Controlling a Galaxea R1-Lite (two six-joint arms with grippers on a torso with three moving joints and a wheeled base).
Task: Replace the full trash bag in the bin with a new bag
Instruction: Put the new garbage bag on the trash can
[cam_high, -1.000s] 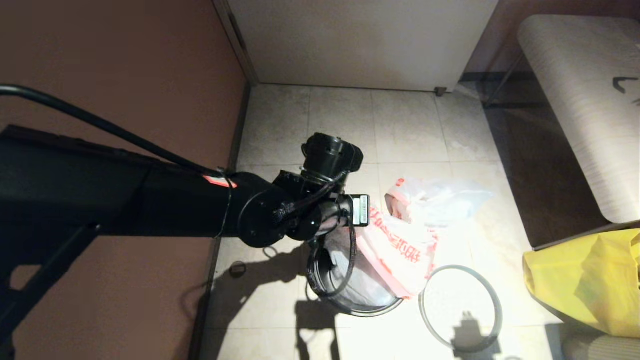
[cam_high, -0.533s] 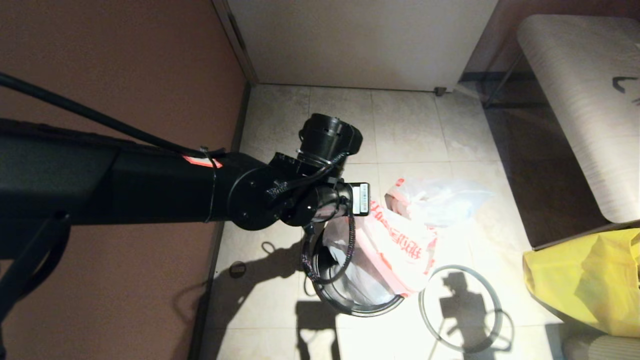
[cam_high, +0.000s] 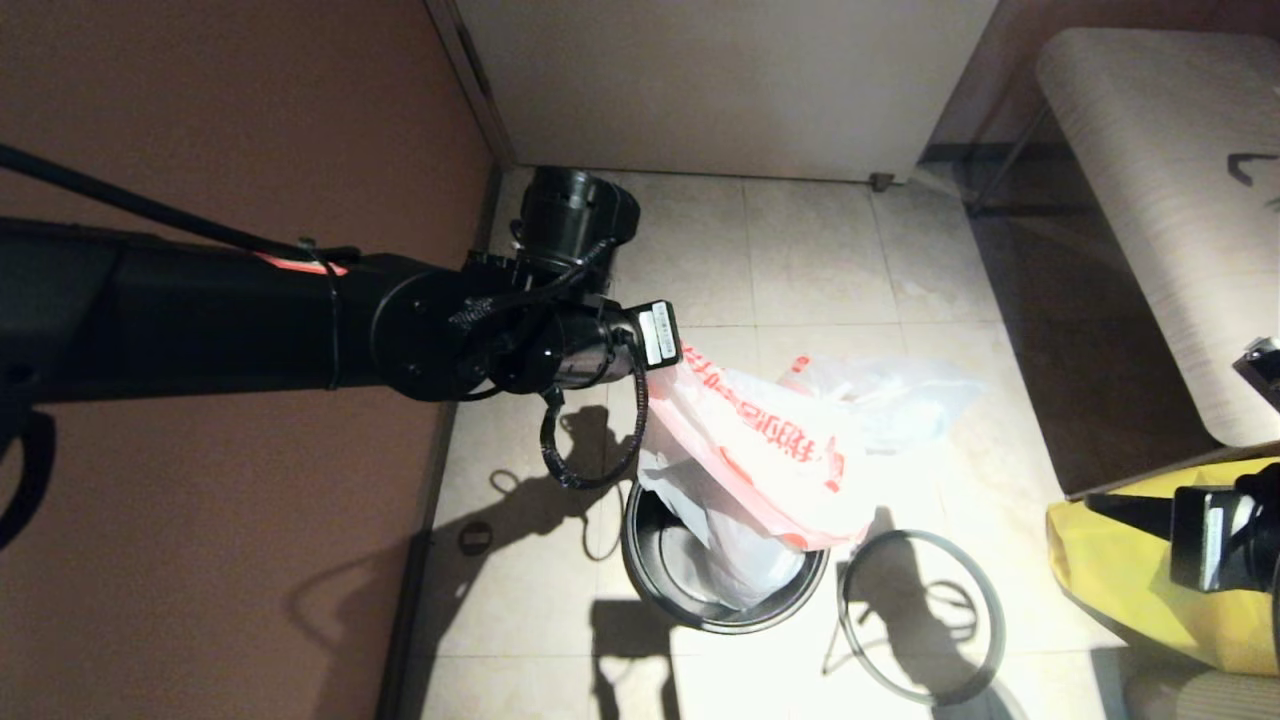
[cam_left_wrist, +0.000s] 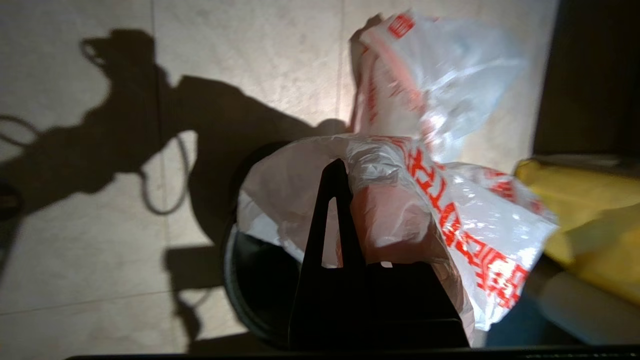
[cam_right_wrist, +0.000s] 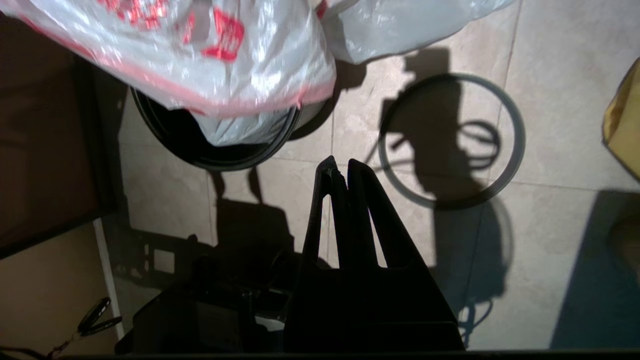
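My left gripper (cam_left_wrist: 350, 172) is shut on the top of the new bag (cam_high: 770, 460), a thin white bag with red characters. It holds the bag up above the bin (cam_high: 648, 585), and the bag's lower end hangs down inside. One finger (cam_left_wrist: 330, 200) shows; the plastic covers the other. The bin is small, round and black, with a shiny floor. The full trash bag (cam_high: 890, 400) lies bulging on the tiles just beyond the bin. The bin's grey hoop (cam_high: 1001, 625) lies flat on the floor to its right. My right gripper (cam_right_wrist: 340, 167) hovers shut and empty near the hoop (cam_right_wrist: 520, 135).
A big yellow bag (cam_high: 1130, 570) sits at the right, by the near end of a pale bench (cam_high: 1150, 200). A brown wall (cam_high: 250, 120) runs along the left and a white door (cam_high: 720, 80) closes the far side. Tiled floor lies around the bin.
My left arm has risen and swung toward the far left, drawing the new bag up and taut over the bin. My right arm has come into the head view at the right edge.
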